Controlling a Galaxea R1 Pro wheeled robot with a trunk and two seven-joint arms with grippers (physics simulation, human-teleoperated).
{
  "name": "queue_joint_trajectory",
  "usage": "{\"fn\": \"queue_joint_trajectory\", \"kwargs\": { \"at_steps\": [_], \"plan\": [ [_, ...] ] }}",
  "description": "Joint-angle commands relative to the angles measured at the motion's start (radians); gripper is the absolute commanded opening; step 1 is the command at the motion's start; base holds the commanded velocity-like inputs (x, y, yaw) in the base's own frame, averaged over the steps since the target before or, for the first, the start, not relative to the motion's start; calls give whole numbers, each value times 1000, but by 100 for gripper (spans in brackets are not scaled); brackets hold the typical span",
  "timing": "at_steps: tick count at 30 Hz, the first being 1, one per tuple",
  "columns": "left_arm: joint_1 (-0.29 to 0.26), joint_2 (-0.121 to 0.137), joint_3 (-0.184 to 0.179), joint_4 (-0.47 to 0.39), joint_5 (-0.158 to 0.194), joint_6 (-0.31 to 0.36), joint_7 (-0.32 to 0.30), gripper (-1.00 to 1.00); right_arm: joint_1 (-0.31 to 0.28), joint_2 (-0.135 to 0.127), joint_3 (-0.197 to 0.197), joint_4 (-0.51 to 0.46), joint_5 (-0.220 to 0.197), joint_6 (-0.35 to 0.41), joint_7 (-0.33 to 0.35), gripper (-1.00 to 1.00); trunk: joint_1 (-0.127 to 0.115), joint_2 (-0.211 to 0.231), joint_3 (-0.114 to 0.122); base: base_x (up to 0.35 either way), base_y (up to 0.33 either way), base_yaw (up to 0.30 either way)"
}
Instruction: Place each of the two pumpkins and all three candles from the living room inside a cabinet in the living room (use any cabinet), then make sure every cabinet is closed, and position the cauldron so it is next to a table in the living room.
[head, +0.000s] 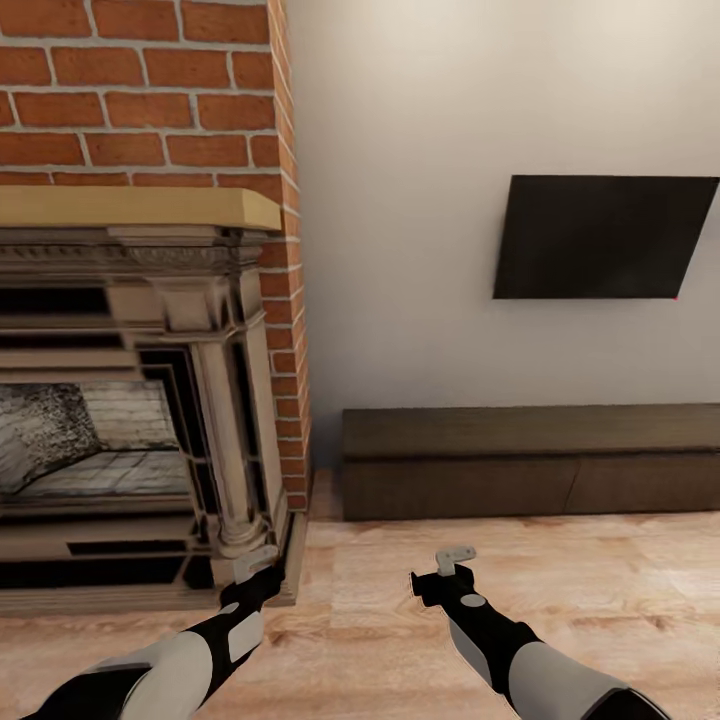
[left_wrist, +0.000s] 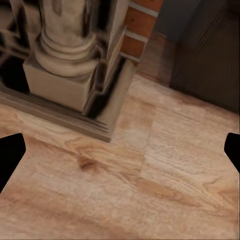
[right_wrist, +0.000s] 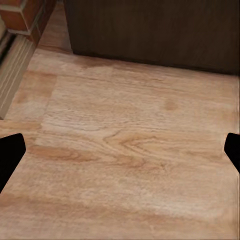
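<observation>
The cabinet (head: 530, 460) is a long, low dark-brown unit against the pale wall, right of the fireplace, and its drawer fronts look shut. My left gripper (head: 258, 565) hangs low over the wood floor by the fireplace's right column, open and holding nothing. My right gripper (head: 452, 562) hovers over the floor a short way in front of the cabinet's left end, also open and holding nothing. The left wrist view shows the cabinet's corner (left_wrist: 210, 60), and the right wrist view shows its front (right_wrist: 150, 30). The pumpkins, candles, cauldron and table are out of view.
A brick fireplace (head: 150, 400) with a pale wooden mantel and stone columns stands at the left, its plinth (left_wrist: 65, 85) close to my left gripper. A dark TV (head: 605, 238) hangs on the wall above the cabinet. Wood floor (head: 560, 600) lies open ahead.
</observation>
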Motion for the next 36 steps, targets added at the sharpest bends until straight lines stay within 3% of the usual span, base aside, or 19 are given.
{"fn": "queue_joint_trajectory", "kwargs": {
  "at_steps": [1,7,14,27,36],
  "plan": [
    [-2,0,8,4,-2,-8,0,100,-1,0,9,1,-10,-4,-4,100,0,0,-1,331,0,-274],
    [-2,0,8,4,-2,-8,0,100,-1,1,9,1,-10,-4,-4,100,0,0,-1,308,0,-112],
    [-2,0,8,4,-2,-8,0,100,-1,1,9,1,-10,-3,-4,100,0,0,-1,69,0,-20],
    [-2,0,8,4,-2,-8,0,100,-2,1,9,1,-10,-3,-4,100,0,0,-1,270,0,-189],
    [-2,0,8,4,-2,-8,0,100,-2,1,10,1,-10,-2,-4,100,0,0,-1,41,0,-14]
  ]
}}
